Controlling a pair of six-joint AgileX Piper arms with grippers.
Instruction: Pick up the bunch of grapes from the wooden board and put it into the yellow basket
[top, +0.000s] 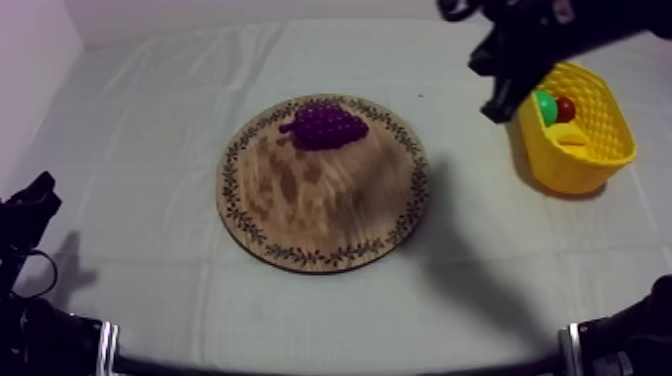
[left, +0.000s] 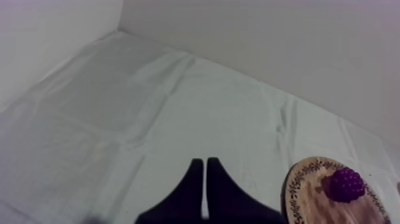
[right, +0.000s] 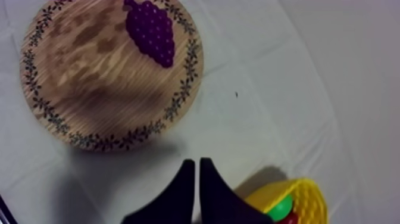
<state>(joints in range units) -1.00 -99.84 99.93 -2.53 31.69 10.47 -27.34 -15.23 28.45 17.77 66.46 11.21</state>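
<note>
Toward the far edge of the round wooden board (top: 320, 215), grainy with a leaf-patterned rim, the bunch of grapes (top: 325, 126) lies untouched, a knobbly purple cluster, so pick-up and drop are both yet to do. Near the right edge of the table (top: 150, 200) the yellow basket (top: 600, 130), ribbed plastic lattice, holds a small red fruit (top: 566, 108) and a green fruit (top: 544, 103). Above its board-side rim the right gripper (right: 197, 162) hangs with fingers pressed together on nothing (likewise the left gripper (left: 205, 161), low by the near left corner).
</note>
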